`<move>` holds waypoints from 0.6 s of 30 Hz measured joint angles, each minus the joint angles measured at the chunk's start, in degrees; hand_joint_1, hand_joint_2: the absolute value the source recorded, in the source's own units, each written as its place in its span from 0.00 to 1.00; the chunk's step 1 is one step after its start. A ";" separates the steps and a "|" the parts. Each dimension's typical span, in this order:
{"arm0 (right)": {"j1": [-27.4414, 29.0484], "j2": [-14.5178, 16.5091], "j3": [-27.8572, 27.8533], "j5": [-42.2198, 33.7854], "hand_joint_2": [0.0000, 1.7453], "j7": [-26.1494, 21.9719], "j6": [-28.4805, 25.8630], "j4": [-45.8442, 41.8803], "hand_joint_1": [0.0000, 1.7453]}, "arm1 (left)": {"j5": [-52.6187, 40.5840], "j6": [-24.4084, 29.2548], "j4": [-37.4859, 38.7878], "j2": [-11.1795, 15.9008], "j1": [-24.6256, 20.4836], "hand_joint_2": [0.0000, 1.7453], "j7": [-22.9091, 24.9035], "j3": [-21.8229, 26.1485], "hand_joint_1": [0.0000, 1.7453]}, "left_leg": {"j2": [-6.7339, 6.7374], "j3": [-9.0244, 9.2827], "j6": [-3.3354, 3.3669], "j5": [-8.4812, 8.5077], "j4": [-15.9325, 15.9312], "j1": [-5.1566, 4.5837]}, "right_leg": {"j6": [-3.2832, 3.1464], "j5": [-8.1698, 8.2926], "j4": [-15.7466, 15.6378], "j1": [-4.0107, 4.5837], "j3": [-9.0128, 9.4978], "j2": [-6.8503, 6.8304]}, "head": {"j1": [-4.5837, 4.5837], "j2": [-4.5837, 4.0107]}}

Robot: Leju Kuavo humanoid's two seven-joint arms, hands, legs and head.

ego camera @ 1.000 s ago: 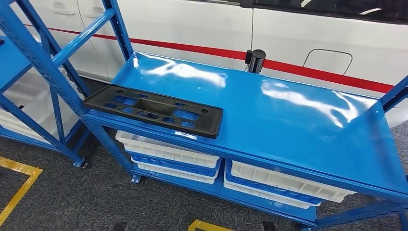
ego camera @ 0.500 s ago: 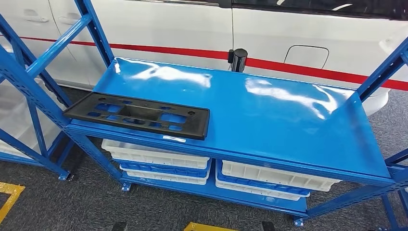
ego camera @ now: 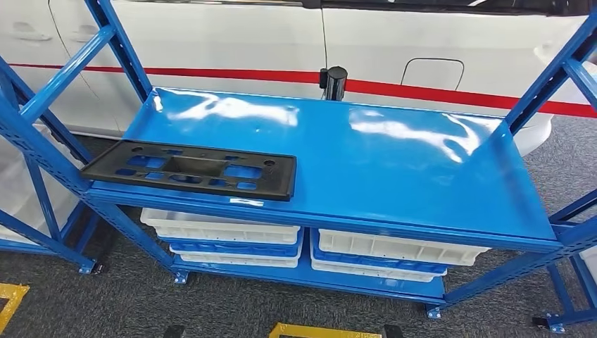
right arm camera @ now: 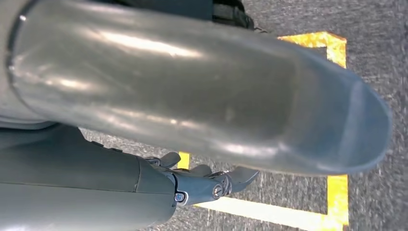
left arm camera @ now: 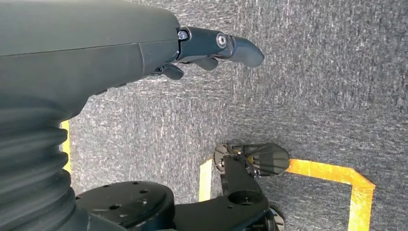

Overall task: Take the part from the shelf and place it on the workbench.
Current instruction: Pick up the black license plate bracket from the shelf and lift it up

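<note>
The part [ego camera: 189, 170], a flat black frame with cut-outs, lies on the top deck of the blue shelf [ego camera: 394, 176], at about 9 o'clock on the deck. Its long front edge runs along the deck's front lip, and its left end sticks out a little past the deck's left edge, close to the slanted blue upright [ego camera: 42, 144] there. From the part's right end toward 3 o'clock the deck is bare glossy blue all the way to the right rim, and it is bare toward 12 o'clock as far as the back edge, where a short black post [ego camera: 334, 82] stands. Behind the shelf stands a white car [ego camera: 232, 39] with a red barrier belt in front of it.

Under the deck, 2 stacks of white and blue trays [ego camera: 225, 236] sit side by side on the lower level. Grey carpet lies in front, with yellow tape [ego camera: 317, 331] at 6 o'clock.

In the left wrist view the left hand [left arm camera: 202, 50] hangs over the carpet, fingers extended and a little apart, grasping nothing and touching nothing. In the right wrist view the right hand [right arm camera: 202, 180] shows beneath its own thumb, its fingers loosely spread over carpet and yellow tape, also released and empty.
</note>
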 joint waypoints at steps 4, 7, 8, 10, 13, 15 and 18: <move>0.09 0.08 -0.02 0.32 0.00 0.07 -0.16 0.00 0.00 | 0.02 0.00 0.00 0.02 0.00 1.00 0.01 0.04 0.00 | -0.09 0.21 0.01 -0.05 -0.18 0.35 | -0.96 0.68 -0.21 -0.15 0.69 0.89 | -0.30 0.00; 0.15 0.15 -0.03 0.84 0.00 0.29 -0.58 0.00 0.00 | 0.03 0.00 0.01 0.06 -0.07 1.00 0.02 0.09 0.00 | -0.13 0.52 0.53 0.19 -0.61 0.59 | -1.01 0.62 -0.12 0.18 0.58 1.16 | -0.61 0.00; 0.16 0.14 -0.03 0.97 0.00 0.44 -0.76 0.00 0.00 | 0.03 0.00 0.01 0.05 -0.08 1.00 0.03 0.10 0.00 | -0.12 0.57 0.36 0.27 -0.68 0.64 | -1.03 0.61 -0.12 0.21 0.54 1.19 | -0.68 0.00; 0.16 0.14 -0.03 1.10 0.00 0.86 -1.06 0.00 0.00 | 0.01 0.01 0.01 0.07 -0.05 1.00 0.07 0.13 0.00 | -0.13 0.60 0.21 0.38 -0.82 0.70 | -1.05 0.60 -0.10 0.28 0.51 1.19 | -0.73 0.00; 0.15 0.14 -0.03 1.12 0.00 1.25 -1.23 0.00 0.00 | -0.04 0.06 0.01 0.07 -0.04 1.00 0.14 0.14 0.00 | -0.13 0.60 0.00 0.46 -0.94 0.72 | -1.08 0.58 -0.07 0.35 0.47 1.18 | -0.73 0.00; 0.15 0.14 -0.03 1.21 0.00 1.27 -1.25 0.00 0.00 | -0.05 0.09 0.01 0.05 -0.05 1.00 0.17 0.13 0.00 | -0.13 0.60 -0.27 0.44 -0.97 0.72 | -1.12 0.56 -0.06 0.37 0.46 1.18 | -0.71 0.00; 0.13 0.13 -0.03 1.27 0.00 1.82 -1.36 0.00 0.00 | -0.16 0.13 0.01 0.07 -0.05 1.00 0.20 0.13 0.00 | -0.13 0.59 -0.63 0.41 -0.99 0.70 | -1.13 0.55 -0.06 0.36 0.46 1.17 | -0.70 0.00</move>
